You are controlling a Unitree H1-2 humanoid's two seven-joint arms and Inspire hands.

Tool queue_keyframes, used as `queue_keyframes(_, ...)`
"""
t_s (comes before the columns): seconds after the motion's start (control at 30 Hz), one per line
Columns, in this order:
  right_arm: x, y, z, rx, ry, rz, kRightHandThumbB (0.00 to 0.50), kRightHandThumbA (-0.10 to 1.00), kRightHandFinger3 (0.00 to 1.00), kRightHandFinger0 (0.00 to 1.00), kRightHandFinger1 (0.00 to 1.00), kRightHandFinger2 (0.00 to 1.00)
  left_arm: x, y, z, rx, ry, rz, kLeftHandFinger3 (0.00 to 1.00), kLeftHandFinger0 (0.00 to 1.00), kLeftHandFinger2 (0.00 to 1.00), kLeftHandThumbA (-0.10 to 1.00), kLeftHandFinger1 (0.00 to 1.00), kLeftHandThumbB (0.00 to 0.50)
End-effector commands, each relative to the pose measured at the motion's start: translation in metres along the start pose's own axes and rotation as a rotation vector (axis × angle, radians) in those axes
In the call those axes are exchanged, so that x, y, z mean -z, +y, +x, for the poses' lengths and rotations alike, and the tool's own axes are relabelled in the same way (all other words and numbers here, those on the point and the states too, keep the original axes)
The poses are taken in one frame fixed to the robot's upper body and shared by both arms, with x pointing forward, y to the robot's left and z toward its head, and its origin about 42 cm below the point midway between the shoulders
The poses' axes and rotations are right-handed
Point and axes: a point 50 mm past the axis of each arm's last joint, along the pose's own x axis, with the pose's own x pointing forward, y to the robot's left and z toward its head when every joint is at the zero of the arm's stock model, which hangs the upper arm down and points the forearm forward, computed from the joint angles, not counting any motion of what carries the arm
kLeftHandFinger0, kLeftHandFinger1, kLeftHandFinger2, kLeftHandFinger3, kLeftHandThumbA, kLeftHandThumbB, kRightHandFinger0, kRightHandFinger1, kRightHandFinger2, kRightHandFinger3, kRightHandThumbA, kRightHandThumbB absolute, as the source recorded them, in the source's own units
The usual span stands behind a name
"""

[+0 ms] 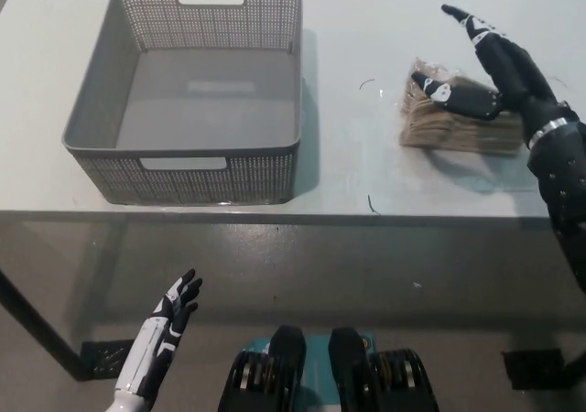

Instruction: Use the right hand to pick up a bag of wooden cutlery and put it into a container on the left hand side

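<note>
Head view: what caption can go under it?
Open black right hand over the cutlery bag; grey basket empty nearby.

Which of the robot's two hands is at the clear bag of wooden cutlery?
The black right hand, fingers spread over the clear bag of wooden cutlery; the white left hand hangs open below the white table.

bag [449, 130], right end hidden (under right hand [502, 71])

You see the clear bag of wooden cutlery [450, 130] lying flat at the right, pale pieces bundled inside. Your grey perforated basket [212, 179] stands upright well to its left, with handle cut-outs in its near and far walls.
</note>
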Motion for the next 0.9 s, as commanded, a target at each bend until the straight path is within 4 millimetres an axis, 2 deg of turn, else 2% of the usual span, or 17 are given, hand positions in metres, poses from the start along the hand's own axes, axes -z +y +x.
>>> queue_keyframes(0.0,-0.014,-0.033,0.022,-0.016,0.000,-0.099,0.500,0.71,1.00,1.00,1.00,1.00,-0.004,0.003,0.000,0.014,-0.051,0.010,1.00,1.00,1.00,0.97,1.00,0.001)
queue_keyframes(0.17,-0.010,-0.037,0.033,-0.104,0.071,-0.185,0.500,0.79,1.00,1.00,1.00,1.00,-0.005,0.005,0.000,0.020,-0.050,0.017,1.00,1.00,1.00,0.96,1.00,0.000)
queue_keyframes(0.5,-0.009,-0.059,0.052,-0.192,0.141,-0.294,0.500,0.79,1.00,1.00,1.00,1.00,-0.005,0.006,0.002,0.031,-0.053,0.009,1.00,1.00,1.00,0.96,1.00,0.003)
queue_keyframes(0.7,-0.008,-0.074,0.057,-0.233,0.156,-0.327,0.500,0.77,1.00,1.00,1.00,1.00,-0.008,0.009,0.005,0.037,-0.061,0.024,1.00,1.00,1.00,0.96,1.00,0.000)
queue_keyframes(0.87,-0.004,-0.083,0.057,-0.246,0.170,-0.349,0.500,0.78,1.00,1.00,1.00,1.00,-0.010,0.011,0.008,0.043,-0.060,0.036,1.00,1.00,1.00,0.98,1.00,0.023)
